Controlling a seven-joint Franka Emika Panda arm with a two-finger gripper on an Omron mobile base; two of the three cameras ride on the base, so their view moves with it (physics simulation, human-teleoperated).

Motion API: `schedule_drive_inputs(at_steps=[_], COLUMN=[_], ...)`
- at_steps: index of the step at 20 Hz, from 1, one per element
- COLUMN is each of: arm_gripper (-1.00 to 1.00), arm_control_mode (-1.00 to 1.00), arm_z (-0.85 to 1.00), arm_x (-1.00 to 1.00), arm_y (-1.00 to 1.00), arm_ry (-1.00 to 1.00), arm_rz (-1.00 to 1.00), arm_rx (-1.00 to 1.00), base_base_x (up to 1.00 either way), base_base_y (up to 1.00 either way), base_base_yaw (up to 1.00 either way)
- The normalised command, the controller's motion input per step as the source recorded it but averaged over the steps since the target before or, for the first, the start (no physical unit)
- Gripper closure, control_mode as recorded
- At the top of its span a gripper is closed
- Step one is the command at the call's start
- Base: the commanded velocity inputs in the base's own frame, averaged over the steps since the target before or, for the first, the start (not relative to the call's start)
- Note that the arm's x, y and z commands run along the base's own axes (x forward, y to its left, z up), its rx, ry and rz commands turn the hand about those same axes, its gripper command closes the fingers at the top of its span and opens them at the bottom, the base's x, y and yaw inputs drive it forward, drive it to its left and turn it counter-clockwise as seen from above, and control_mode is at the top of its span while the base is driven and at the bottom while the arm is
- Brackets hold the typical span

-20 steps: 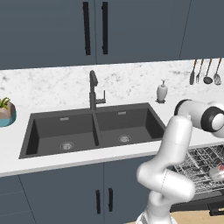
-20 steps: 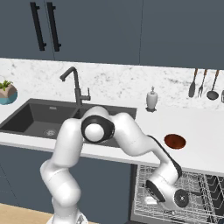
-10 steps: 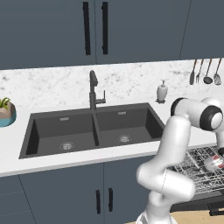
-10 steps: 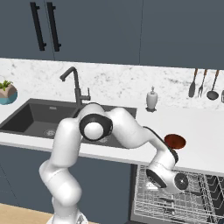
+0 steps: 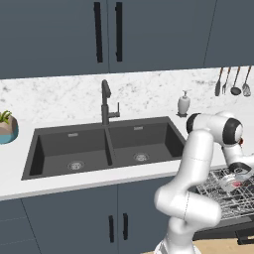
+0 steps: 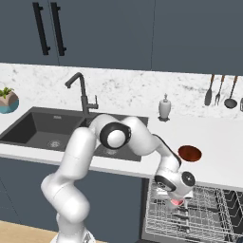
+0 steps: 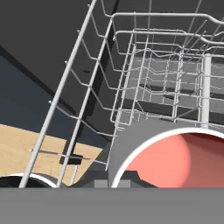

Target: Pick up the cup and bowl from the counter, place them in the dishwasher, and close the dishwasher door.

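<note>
**Cup held over the dishwasher rack**

The cup (image 6: 176,201) sits in the gripper (image 6: 175,198), whose jaws are clenched on it, low over the wire rack (image 6: 199,216) of the dishwasher (image 5: 225,198). In the right base view its red-orange inside faces up toward the gripper, so its long axis runs roughly top to bottom there, a little tilted. In the hand view the cup (image 7: 170,162) shows as a grey wall around a wide red-orange mouth that opens toward the camera, away from the rack wires (image 7: 131,87) and the black interior behind them. In the left base view the cup (image 5: 233,182) is a pale shape with a red spot just above the rack, under the arm's wrist.

The rack is drawn out in front of the dishwasher, below the counter (image 6: 218,142) edge. The bowl (image 6: 190,153) rests on the counter just above and behind the rack, apart from the gripper. Further back from the rack on the counter stands a soap dispenser (image 6: 164,107), and utensils (image 6: 219,90) hang on the marble wall behind. To the left of the rack lies the black double sink (image 5: 104,146) with its dark tap (image 5: 106,101), and beyond the sink a teal plant pot (image 5: 7,128). Blue-grey cabinets (image 5: 106,32) with black bar handles hang above; a strip of wooden floor (image 7: 26,144) shows beneath the rack.
</note>
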Motion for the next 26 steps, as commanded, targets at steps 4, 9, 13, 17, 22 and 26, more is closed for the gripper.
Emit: schedule_drive_inputs(at_steps=[4,9,13,17,22,26], arm_gripper=[1.0,1.0,1.0,1.0,1.0,-1.0], arm_control_mode=[-1.0,-1.0,-1.0,-1.0,-1.0,-1.0], arm_z=[-0.43,-0.28,-0.18,-0.11,-0.24,0.0], arm_x=[0.01,0.0,-0.02,-0.16,-0.34,-0.03], arm_y=[-0.07,-0.12,-0.35,-0.48,-0.27,0.0], arm_ry=[0.09,0.01,0.0,-0.01,-0.07,0.0], arm_rz=[0.0,0.0,0.0,0.0,0.0,0.0], arm_rx=[0.0,0.0,0.02,0.11,0.11,0.0], base_base_x=[0.0,0.0,0.0,0.0,0.0,0.0], base_base_y=[0.0,0.0,0.0,0.0,0.0,0.0], base_base_yaw=[0.0,0.0,0.0,0.0,0.0,0.0])
